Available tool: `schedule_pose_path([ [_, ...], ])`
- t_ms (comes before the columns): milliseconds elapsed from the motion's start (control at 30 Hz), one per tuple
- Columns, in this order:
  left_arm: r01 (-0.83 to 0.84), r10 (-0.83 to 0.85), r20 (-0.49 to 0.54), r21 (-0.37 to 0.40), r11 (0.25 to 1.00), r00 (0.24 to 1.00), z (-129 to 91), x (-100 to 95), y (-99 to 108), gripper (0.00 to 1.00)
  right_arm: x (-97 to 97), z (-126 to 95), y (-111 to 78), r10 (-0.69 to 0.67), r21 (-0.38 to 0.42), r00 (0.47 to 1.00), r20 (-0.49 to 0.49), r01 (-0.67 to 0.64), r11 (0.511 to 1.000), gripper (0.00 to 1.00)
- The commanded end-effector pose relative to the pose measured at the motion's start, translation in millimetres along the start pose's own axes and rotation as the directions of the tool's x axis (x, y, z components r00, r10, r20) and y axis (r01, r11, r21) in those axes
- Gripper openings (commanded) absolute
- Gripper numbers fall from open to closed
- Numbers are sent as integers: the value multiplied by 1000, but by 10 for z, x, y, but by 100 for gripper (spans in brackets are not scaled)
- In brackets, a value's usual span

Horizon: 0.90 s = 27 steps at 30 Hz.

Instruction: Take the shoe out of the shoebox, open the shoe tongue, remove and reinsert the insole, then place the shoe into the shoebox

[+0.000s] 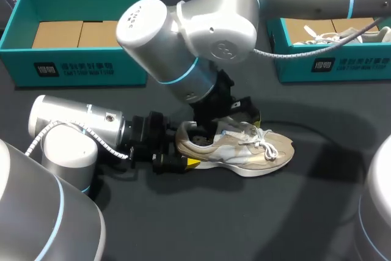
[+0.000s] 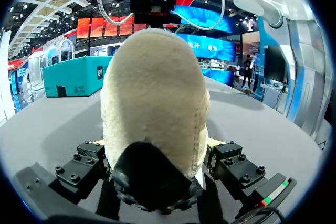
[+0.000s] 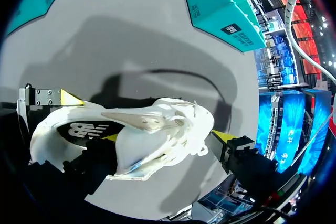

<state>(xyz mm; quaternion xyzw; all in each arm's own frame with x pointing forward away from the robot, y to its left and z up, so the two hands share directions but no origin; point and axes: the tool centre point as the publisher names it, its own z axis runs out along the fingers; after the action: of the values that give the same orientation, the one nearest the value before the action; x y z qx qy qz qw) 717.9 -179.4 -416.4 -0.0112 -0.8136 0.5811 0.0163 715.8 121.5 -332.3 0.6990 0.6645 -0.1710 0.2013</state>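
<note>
A beige and white sneaker (image 1: 244, 148) lies on its sole on the black table, toe pointing right. My left gripper (image 1: 183, 148) comes in from the left and straddles the heel. In the left wrist view the heel (image 2: 155, 93) fills the gap, and both fingers press its sides. My right gripper (image 1: 229, 123) hangs over the shoe's opening, open wide. In the right wrist view one of its fingertips (image 3: 110, 137) is at the opening and the other (image 3: 223, 136) is beyond the laces. The raised tongue (image 3: 142, 119) lies between them. The insole (image 3: 79, 129) shows inside the shoe.
A teal shoebox (image 1: 79, 68) with cardboard inside stands at the back left. A second teal box (image 1: 342, 65) at the back right holds another shoe (image 1: 324, 35). My right arm's big elbow spans the middle of the table above the sneaker.
</note>
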Motion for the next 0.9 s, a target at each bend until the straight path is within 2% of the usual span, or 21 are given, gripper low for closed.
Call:
schedule_pose_path([
  [33,0,0,-1,-2,1000,1000,-7,7,-2,0,-40,-79,-34,273,-3,962,10,-273,962,100],
  [200,0,0,-1,-2,1000,1000,-7,7,-2,0,-51,-102,-51,267,16,964,-1,-267,964,100],
  [333,0,0,-1,-2,1000,1000,-7,7,-2,0,32,-106,-105,248,43,969,-16,-248,968,95],
  [533,0,0,-1,-2,1000,1000,-7,7,-2,0,141,-140,-174,228,51,974,-14,-227,972,94],
  [567,0,0,-1,-2,1000,1000,-7,7,-2,0,130,-129,-180,228,55,974,-13,-227,972,90],
  [667,0,0,-1,-2,1000,1000,-7,7,-2,0,100,-124,-198,233,60,972,-15,-231,971,63],
  [733,0,0,-1,-2,1000,1000,-7,7,-2,0,85,-138,-210,234,61,972,-15,-233,971,49],
  [833,0,0,-1,-2,1000,1000,-7,7,-2,0,56,-177,-219,227,61,974,-14,-226,972,38],
  [900,0,0,-1,-2,1000,1000,-7,7,-2,0,28,-192,-217,214,70,977,-19,-212,975,38],
])
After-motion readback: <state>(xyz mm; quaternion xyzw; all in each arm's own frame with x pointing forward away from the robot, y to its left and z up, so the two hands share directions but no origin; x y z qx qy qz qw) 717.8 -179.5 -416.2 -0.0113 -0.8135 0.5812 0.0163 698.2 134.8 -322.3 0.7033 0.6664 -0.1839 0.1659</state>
